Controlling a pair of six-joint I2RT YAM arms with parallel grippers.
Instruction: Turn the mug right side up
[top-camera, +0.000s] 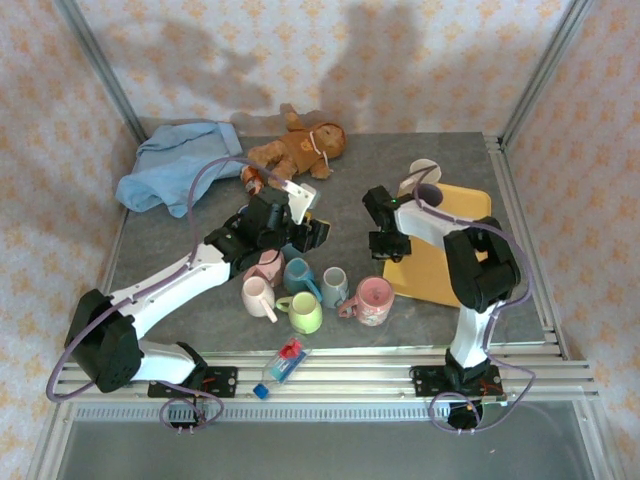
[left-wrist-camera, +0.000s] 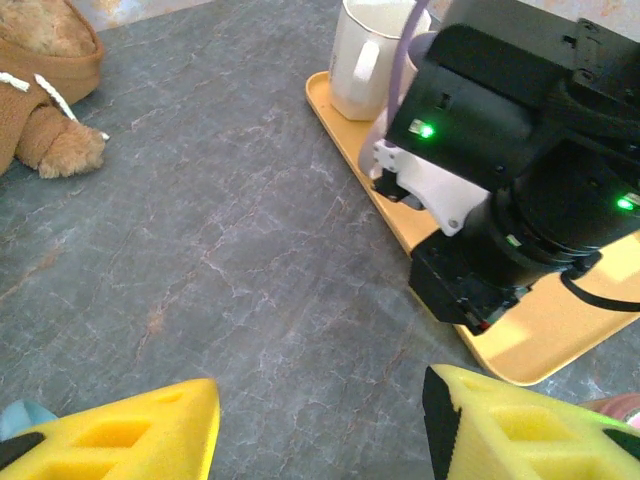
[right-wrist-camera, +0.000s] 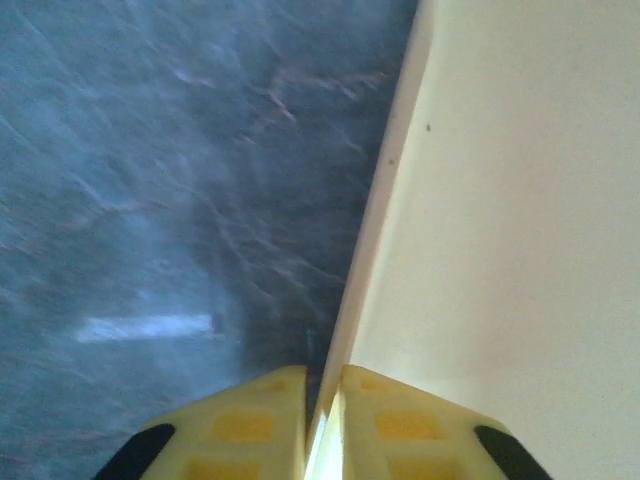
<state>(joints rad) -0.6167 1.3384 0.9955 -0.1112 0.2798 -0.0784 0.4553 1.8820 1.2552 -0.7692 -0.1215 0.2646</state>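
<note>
Your right gripper (right-wrist-camera: 320, 378), jaws nearly closed, sits over the flat yellow plastic tray's (top-camera: 468, 205) rim, left gripper (left-wrist-camera: 320, 425) half open and empty, white ceramic mug (left-wrist-camera: 365, 55) on the tray's far corner, so probably mid-grasp: hold the rim, shift the tray.

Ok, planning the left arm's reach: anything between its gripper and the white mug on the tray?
The table between is bare, but the right arm hangs over the rim of the yellow tray, partly in front of the white mug.
</note>
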